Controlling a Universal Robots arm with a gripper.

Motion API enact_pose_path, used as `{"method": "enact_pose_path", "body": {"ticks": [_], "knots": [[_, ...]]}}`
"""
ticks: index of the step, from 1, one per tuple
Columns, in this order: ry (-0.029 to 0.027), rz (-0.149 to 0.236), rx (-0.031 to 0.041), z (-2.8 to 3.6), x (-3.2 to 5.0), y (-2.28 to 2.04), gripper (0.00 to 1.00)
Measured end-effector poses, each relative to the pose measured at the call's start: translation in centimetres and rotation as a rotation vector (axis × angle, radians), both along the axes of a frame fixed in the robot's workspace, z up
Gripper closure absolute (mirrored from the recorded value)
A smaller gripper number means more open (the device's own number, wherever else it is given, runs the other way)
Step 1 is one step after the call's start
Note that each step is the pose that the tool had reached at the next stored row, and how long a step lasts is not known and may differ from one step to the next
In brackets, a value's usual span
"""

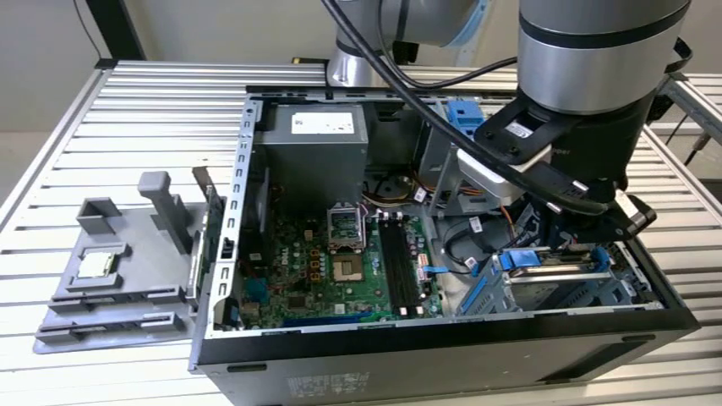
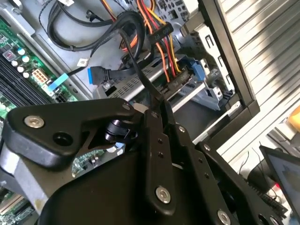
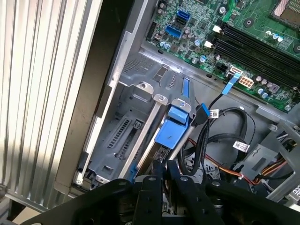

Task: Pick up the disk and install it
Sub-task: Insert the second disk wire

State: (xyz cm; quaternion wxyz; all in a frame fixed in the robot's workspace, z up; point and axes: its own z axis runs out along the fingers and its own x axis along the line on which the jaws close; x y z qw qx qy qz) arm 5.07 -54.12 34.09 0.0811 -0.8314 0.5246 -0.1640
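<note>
Your exterior view looks down from high and some way off onto the slatted bench (image 1: 135, 101), taking in the whole open computer case (image 1: 451, 355) and the grey fixture tray (image 1: 113, 279) towards the exterior view's left. Both wrist views sit close above the gripper (image 3: 164, 168), looking past its black linkage into the case. The first wrist view faces the drive cage (image 3: 126, 136) and motherboard (image 3: 253, 33); the second wrist view faces the cable bundle (image 2: 154, 33). All three share the drive cage corner.
</note>
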Motion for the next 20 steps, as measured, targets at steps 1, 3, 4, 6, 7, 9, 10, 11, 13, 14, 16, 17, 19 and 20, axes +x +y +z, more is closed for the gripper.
{"method": "enact_pose_path", "body": {"ticks": [1, 3, 4, 6, 7, 9, 10, 11, 13, 14, 16, 17, 19, 20], "knots": [[0.0001, 0.0, 0.0007, 0.0, 0.0, -0.01, 1.0], [-0.0001, -0.001, 0.0069, -0.01, -0.01, -0.18, 1.0], [0.0, -0.004, 0.0091, -0.02, -0.02, -0.24, 1.0], [0.0, -0.012, 0.0168, -0.08, -0.01, -0.32, 1.0], [0.0, -0.016, 0.0217, -0.1, -0.01, -0.35, 1.0], [-0.0001, -0.027, 0.0314, -0.19, -0.01, -0.37, 1.0], [-0.0002, -0.033, 0.035, -0.23, -0.01, -0.38, 1.0], [-0.0003, -0.039, 0.0378, -0.29, -0.01, -0.39, 1.0], [-0.0003, -0.053, 0.0419, -0.35, -0.01, -0.41, 1.0], [-0.0004, -0.059, 0.0446, -0.38, -0.01, -0.42, 1.0], [-0.0004, -0.073, 0.0536, -0.45, -0.01, -0.43, 1.0], [-0.0004, -0.079, 0.0605, -0.47, -0.01, -0.43, 1.0], [0.0, -0.09, 0.0763, -0.48, 0.0, -0.43, 1.0], [0.0002, -0.094, 0.0851, -0.48, -0.01, -0.42, 1.0]]}}
